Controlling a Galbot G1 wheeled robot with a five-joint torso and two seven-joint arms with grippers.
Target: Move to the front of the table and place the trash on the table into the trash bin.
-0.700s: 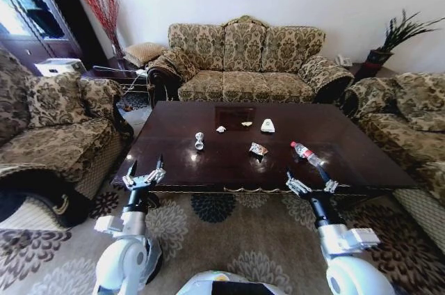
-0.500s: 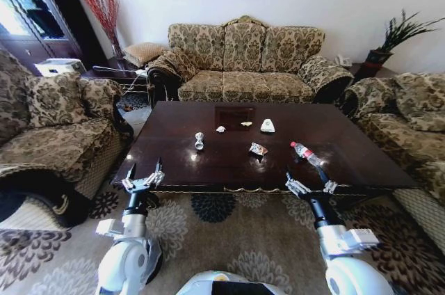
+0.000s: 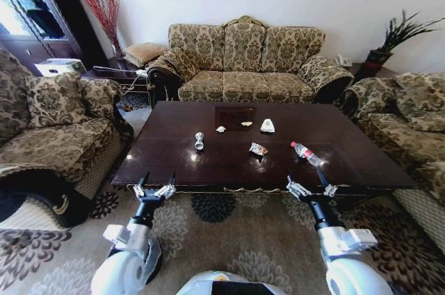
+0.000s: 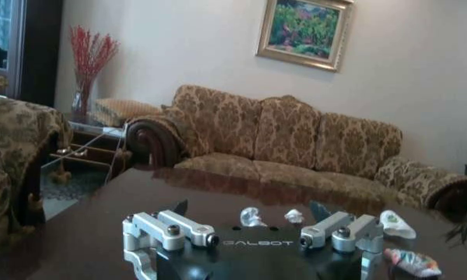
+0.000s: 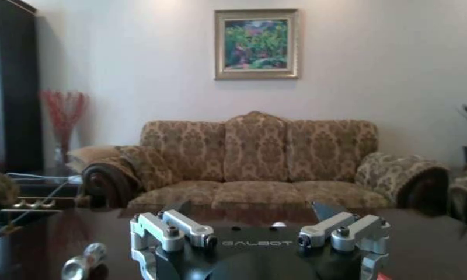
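Observation:
The dark brown table (image 3: 174, 163) stands just ahead of me. On it lies the trash: a crushed silvery piece (image 3: 199, 140), a white paper bit (image 3: 221, 129), a white packet (image 3: 268, 126), a colourful snack wrapper (image 3: 258, 149) and a red-capped clear bottle (image 3: 306, 154). My left gripper (image 3: 158, 179) hangs open at the table's near edge, left of centre. My right gripper (image 3: 306, 178) is open at the same edge, just in front of the bottle. The left wrist view looks past the open left gripper (image 4: 249, 210) at the silvery piece (image 4: 251, 217) and packet (image 4: 394, 223). The trash bin is partly hidden behind my left arm.
A patterned sofa (image 3: 243, 65) stands behind the table, with armchairs on the left (image 3: 55, 128) and right (image 3: 410, 121). Patterned carpet (image 3: 229, 239) covers the floor between me and the table. A potted plant (image 3: 389, 41) sits in the far right corner.
My left gripper has shifted a little to the right and lower, closer to me. The right gripper and the trash have not moved.

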